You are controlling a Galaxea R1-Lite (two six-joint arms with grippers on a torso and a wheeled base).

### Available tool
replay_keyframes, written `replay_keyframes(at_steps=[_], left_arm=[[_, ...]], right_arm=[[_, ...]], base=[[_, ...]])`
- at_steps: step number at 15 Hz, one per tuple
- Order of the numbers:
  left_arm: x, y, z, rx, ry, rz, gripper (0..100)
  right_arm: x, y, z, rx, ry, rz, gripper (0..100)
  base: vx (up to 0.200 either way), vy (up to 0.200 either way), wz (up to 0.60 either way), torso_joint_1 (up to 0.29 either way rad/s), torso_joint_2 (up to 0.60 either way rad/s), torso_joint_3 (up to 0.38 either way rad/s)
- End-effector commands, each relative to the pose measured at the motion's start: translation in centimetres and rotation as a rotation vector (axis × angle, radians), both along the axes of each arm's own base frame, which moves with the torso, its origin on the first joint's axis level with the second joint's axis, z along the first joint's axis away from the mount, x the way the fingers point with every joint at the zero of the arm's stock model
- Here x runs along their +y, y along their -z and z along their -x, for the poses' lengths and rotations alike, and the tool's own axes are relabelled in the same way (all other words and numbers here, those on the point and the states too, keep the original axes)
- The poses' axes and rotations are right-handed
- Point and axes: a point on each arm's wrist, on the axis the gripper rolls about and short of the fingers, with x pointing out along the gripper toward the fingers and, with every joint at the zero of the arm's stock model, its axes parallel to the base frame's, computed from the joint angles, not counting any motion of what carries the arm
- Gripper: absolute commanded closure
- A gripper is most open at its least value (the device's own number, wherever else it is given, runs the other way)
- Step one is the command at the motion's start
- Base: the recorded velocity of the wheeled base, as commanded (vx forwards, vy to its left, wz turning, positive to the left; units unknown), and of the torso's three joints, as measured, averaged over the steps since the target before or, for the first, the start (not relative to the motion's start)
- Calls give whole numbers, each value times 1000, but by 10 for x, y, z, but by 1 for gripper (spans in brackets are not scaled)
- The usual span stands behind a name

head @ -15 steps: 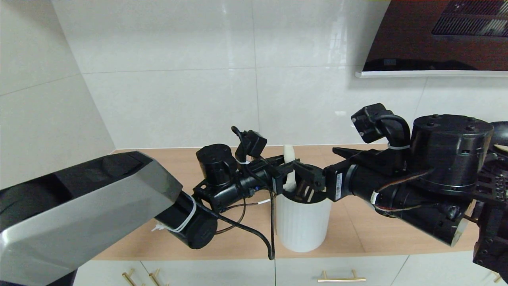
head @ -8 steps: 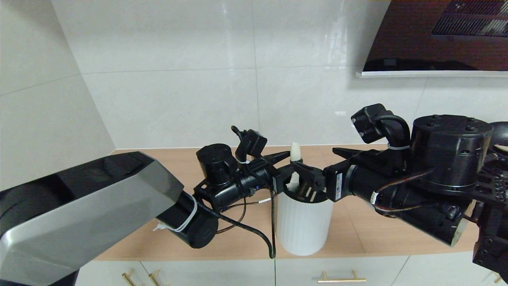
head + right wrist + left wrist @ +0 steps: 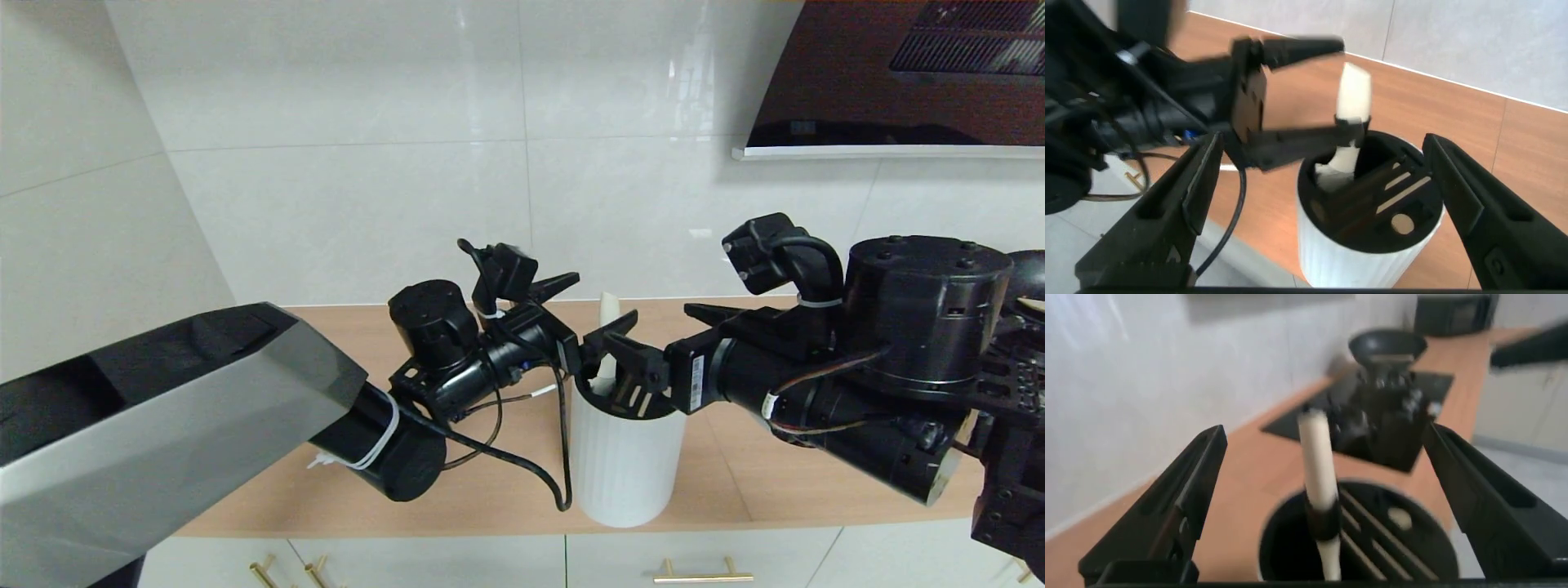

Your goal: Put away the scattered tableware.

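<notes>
- My left gripper point(image 3: 1323, 433) is hanging wide open above the white holder point(image 3: 624, 465), its fingers on either side of the white-handled utensil point(image 3: 1319, 474), clamping nothing.
- My right gripper point(image 3: 645, 322) is gaping wide at the holder's rim, empty.
- The utensil is standing in the holder, near the counter's point(image 3: 735, 482) front edge.
- I am judging it light, stiff and smooth, and best pinched on the handle.

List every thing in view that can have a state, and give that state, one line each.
left gripper, fingers open wide either side of the utensil, touching it with neither
right gripper, fingers open, by the rim of the holder
utensil, upright in the holder, white handle up, ungripped
holder, upright on the counter, utensil inside
cabinet fronts, shut
</notes>
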Motion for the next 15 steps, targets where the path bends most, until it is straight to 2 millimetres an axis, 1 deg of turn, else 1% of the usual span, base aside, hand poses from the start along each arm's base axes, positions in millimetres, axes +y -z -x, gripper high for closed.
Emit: replay_keyframes(at_steps=[1, 3, 5, 7, 8, 9, 10, 11, 12, 13, 14, 15], left_arm=[[17, -47, 25, -59, -82, 64, 0], [39, -78, 51, -76, -97, 76, 0], [54, -106, 69, -130, -108, 114, 0], [73, -135, 84, -195, -132, 170, 0], [78, -142, 88, -201, -136, 193, 0], [91, -152, 92, -214, -159, 223, 0], [108, -158, 94, -235, -209, 228, 0], [128, -163, 103, -258, -261, 230, 0], [148, -164, 118, -263, -311, 224, 0], [167, -158, 134, -248, -370, 206, 0], [185, -148, 157, -222, -426, 182, 0], [197, -140, 178, -202, -464, 171, 0]], right_arm=[[-2, -4, 2, -11, 0, -10, 0], [-5, -6, 1, -14, 11, -14, 0], [-11, -8, 1, -18, 23, -21, 0], [-33, -19, 14, -48, 49, -50, 0], [-42, -28, 18, -74, 61, -72, 0], [-59, -46, 29, -129, 92, -116, 0], [-72, -52, 37, -152, 116, -133, 0], [-90, -54, 43, -169, 174, -141, 0], [-111, -52, 57, -190, 230, -150, 0], [-129, -49, 76, -213, 248, -163, 0], [-145, -43, 93, -217, 288, -159, 0], [-162, -34, 113, -212, 335, -148, 0]], base=[[0, 0, 0, 0, 0, 0], [0, 0, 0, 0, 0, 0], [0, 0, 0, 0, 0, 0], [0, 0, 0, 0, 0, 0], [0, 0, 0, 0, 0, 0], [0, 0, 0, 0, 0, 0], [0, 0, 0, 0, 0, 0], [0, 0, 0, 0, 0, 0], [0, 0, 0, 0, 0, 0], [0, 0, 0, 0, 0, 0], [0, 0, 0, 0, 0, 0], [0, 0, 0, 0, 0, 0]])
